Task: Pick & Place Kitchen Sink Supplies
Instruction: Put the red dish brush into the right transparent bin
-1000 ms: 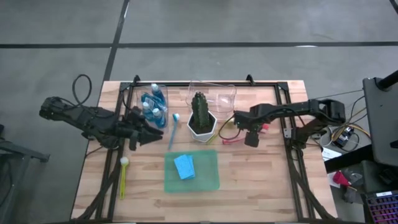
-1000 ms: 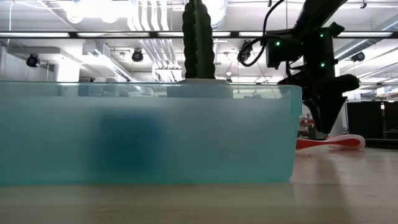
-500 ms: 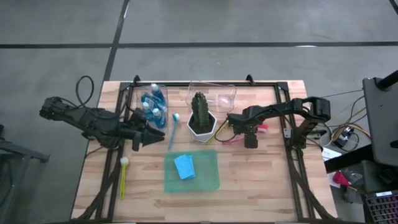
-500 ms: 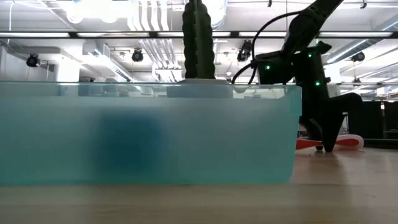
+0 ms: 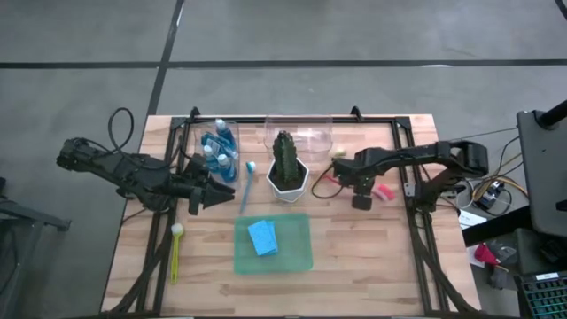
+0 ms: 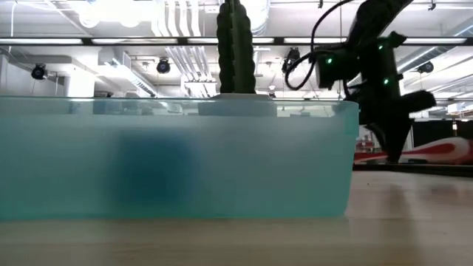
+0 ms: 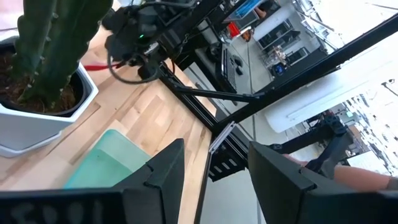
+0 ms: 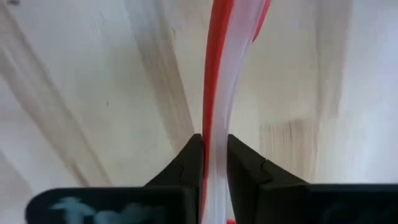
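1. Your right gripper [image 5: 361,190] closed on the pink brush [image 8: 217,93] right of the cactus [image 5: 285,158], lifting it for moving.
2. Your left gripper [image 5: 213,190] waited, parted and empty, beside the soap bottles [image 5: 219,146].

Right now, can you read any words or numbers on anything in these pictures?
None can be read.
Faint raised marks on the left gripper body in its wrist view: too blurred.
Small clear bottles of blue soap: no label readable.
Pink-and-white brush clamped in the right gripper: no text.
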`<state>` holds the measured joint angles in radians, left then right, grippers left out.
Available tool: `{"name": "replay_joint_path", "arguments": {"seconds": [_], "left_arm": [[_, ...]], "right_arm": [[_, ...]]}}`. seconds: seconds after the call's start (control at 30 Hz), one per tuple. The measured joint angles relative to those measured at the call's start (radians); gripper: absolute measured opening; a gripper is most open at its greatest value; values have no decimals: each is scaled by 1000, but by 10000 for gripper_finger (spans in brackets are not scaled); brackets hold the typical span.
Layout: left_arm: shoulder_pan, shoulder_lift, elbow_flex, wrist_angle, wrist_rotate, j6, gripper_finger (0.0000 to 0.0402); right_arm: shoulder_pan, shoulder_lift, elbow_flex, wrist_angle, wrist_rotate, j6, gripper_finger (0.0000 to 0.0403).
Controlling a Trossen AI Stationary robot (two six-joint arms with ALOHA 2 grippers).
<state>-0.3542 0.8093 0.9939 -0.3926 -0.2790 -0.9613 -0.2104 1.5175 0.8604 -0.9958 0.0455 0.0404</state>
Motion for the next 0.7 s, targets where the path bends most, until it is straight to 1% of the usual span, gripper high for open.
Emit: {"name": "replay_joint_path", "arguments": {"seconds": [0.07, 0.23, 0.33, 0.4, 0.5, 0.6, 0.7], "left_arm": [[0, 0, 0, -1, 0, 6, 167], [0, 0, 0, -1, 1, 7, 167], [0, 0, 0, -1, 9, 7, 167], [0, 0, 0, -1, 16, 7, 167], [0, 0, 0, -5, 18, 8, 167], [0, -1, 0, -8, 17, 9, 167], [1, -1, 0, -8, 16, 9, 167]], "right_arm": [[-1, -43, 0, -37, -12, 37, 38], [1, -143, 1, -81, -99, 134, 49], [-1, -203, 1, -97, -159, 167, 48], [0, -244, 1, -100, -182, 197, 44], [0, -295, 28, -101, -165, 231, 42], [-5, -317, 88, -100, -75, 233, 44], [-40, -308, 166, -92, -16, 226, 46]]}}
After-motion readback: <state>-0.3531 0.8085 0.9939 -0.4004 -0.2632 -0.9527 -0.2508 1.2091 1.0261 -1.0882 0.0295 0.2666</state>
